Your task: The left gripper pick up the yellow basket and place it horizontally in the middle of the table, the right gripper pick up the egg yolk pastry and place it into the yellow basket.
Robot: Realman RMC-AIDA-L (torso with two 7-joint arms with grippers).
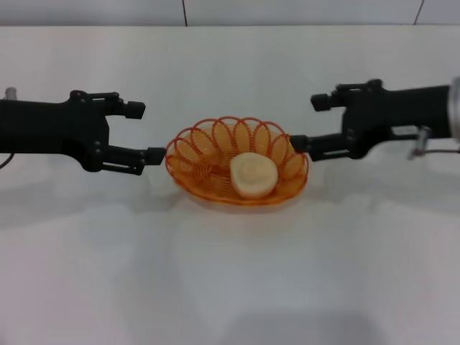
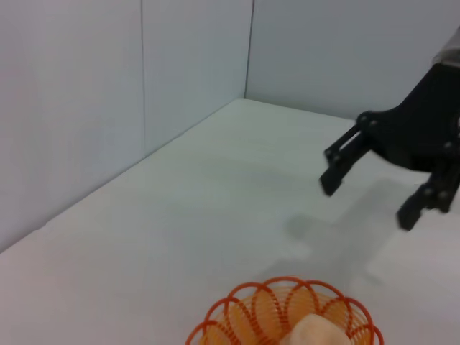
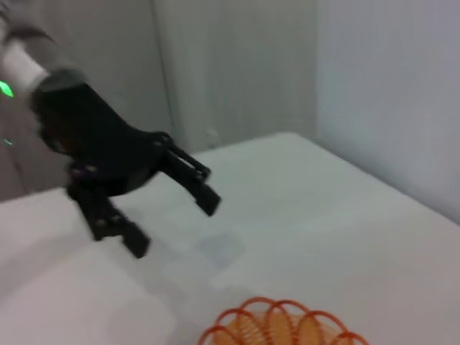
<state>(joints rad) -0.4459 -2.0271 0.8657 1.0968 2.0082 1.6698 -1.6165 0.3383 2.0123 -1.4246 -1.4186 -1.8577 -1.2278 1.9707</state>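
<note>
Now the egg yolk pastry [image 1: 253,175] lay inside the orange basket [image 1: 198,162]; the left gripper [image 1: 144,131] and the right gripper [image 1: 310,123] flanked it, both open and empty.

Bright even light, soft shadows on table [image 1: 230,273], right wrist view blurred

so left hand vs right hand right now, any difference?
The black two-fingered left hand sits just left of the orange wire basket, its lower finger close to the rim. The black right hand sits on the other side, its lower finger at the rim by the cream pastry. Both are open, empty and level.
</note>
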